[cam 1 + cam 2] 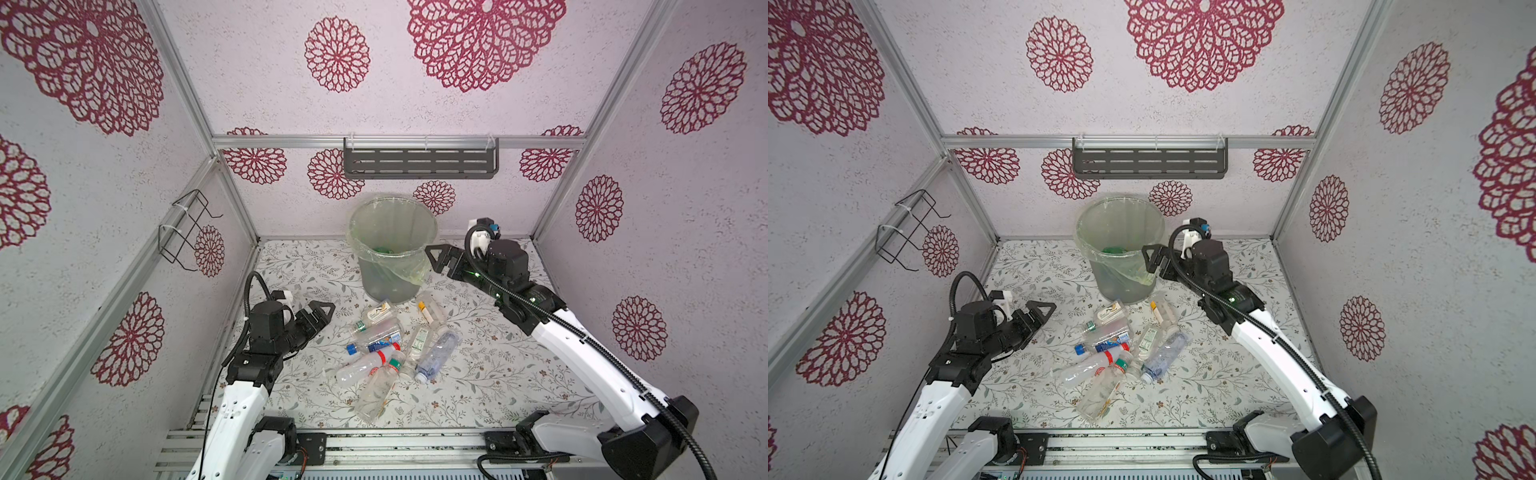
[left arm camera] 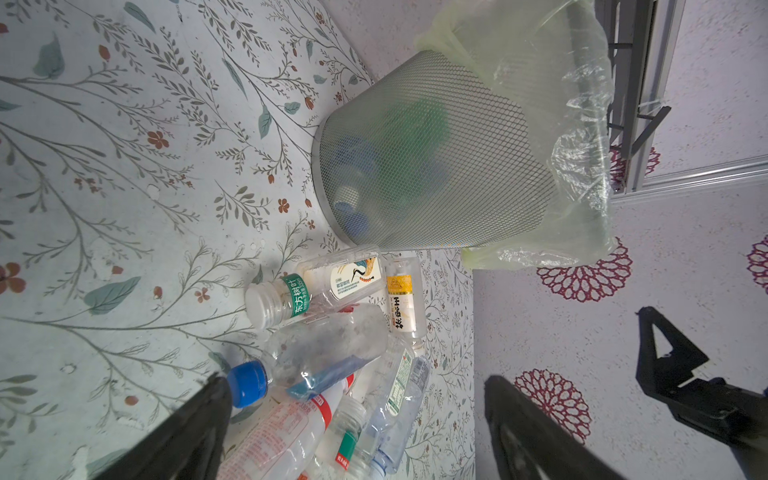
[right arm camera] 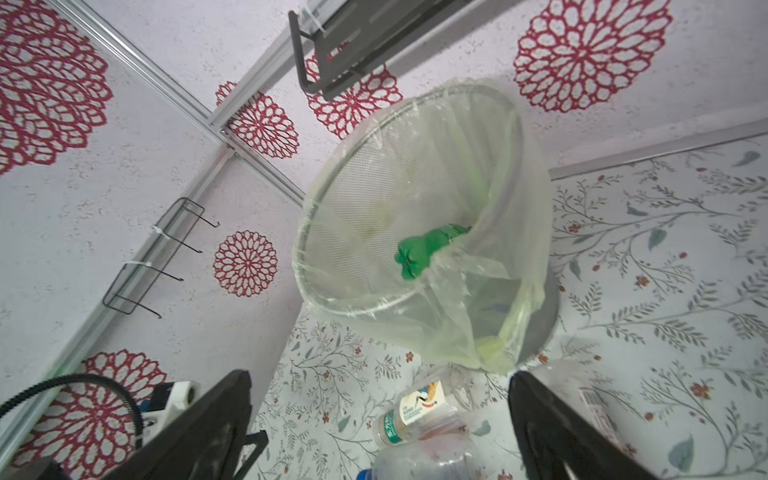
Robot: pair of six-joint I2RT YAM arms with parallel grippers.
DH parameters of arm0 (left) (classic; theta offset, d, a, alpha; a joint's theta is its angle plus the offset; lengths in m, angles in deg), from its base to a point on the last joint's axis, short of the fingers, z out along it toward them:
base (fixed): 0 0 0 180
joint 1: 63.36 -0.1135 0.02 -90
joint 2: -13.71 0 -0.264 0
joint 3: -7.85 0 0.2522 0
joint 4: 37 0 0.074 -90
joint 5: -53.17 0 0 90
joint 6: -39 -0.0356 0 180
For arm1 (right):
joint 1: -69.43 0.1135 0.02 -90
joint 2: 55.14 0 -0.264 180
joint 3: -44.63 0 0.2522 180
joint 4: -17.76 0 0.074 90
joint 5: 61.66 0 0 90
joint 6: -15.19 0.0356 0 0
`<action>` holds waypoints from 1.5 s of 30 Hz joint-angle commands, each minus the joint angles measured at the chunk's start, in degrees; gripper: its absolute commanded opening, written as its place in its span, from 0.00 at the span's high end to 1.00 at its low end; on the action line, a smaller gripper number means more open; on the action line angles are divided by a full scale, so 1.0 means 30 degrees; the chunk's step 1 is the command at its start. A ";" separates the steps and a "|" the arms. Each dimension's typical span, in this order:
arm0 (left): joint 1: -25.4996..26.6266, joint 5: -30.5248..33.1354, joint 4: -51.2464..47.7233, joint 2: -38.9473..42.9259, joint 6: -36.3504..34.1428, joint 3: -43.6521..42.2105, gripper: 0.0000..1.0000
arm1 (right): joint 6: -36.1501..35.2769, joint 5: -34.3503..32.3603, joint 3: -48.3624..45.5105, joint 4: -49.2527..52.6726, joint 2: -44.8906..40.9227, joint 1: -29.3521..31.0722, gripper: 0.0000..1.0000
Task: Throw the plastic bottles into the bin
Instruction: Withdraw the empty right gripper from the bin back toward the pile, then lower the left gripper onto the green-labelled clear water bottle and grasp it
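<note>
Left gripper (image 1: 318, 319) and right gripper (image 1: 438, 261) wide open, empty; you'll likely find plastic bottles (image 1: 382, 345) light, slick, crushable, so prob. best pinched mid-body, across label.

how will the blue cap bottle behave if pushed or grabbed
The blue-capped bottle looks empty, so probably light. Lying on its side, it would likely roll or slip. Its thin clear wall may buckle when squeezed.

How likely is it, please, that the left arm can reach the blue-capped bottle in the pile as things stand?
Probably yes: the open left gripper faces the pile, the blue-capped bottle lies on its near side, cap toward the gripper, and nothing seems to lie over it or between them.
</note>
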 commanded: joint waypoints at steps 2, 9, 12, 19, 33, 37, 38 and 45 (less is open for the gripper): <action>-0.0004 -0.0384 0.0020 0.0166 -0.0565 0.0377 0.03 | -0.0445 -0.1463 -0.1552 -0.0587 -0.2000 -0.0041 0.01; 0.0448 -0.0451 -0.0329 0.0069 -0.0357 0.0172 0.03 | 0.0261 -0.2394 -0.4106 0.0351 -0.3669 -0.0050 0.01; 0.0799 -0.0130 -0.0604 0.0404 -0.0357 0.0143 0.03 | 0.0700 -0.2744 -0.5051 0.0599 -0.4291 -0.0040 0.01; 0.1945 0.0592 -0.1215 0.0961 -0.0328 -0.0406 0.03 | 0.1842 -0.3217 -0.6730 0.1058 -0.5425 -0.0050 0.01; 0.3895 0.1523 -0.2278 0.2582 -0.0064 -0.1147 0.03 | 0.3948 -0.3397 -0.9091 0.1836 -0.6820 -0.0049 0.01; 0.4821 0.1786 -0.2460 0.2551 -0.0006 -0.1257 0.03 | 0.4403 -0.3352 -0.9731 0.2000 -0.7231 -0.0051 0.01; 0.5121 0.1986 -0.2536 0.2538 0.0015 -0.1264 0.03 | 0.4541 -0.3337 -0.9908 0.2011 -0.7349 -0.0051 0.01; 0.6640 0.3076 -0.3950 0.2442 -0.0459 -0.0519 0.03 | 0.5231 -0.3351 -1.1037 0.1887 -0.8223 -0.0042 0.01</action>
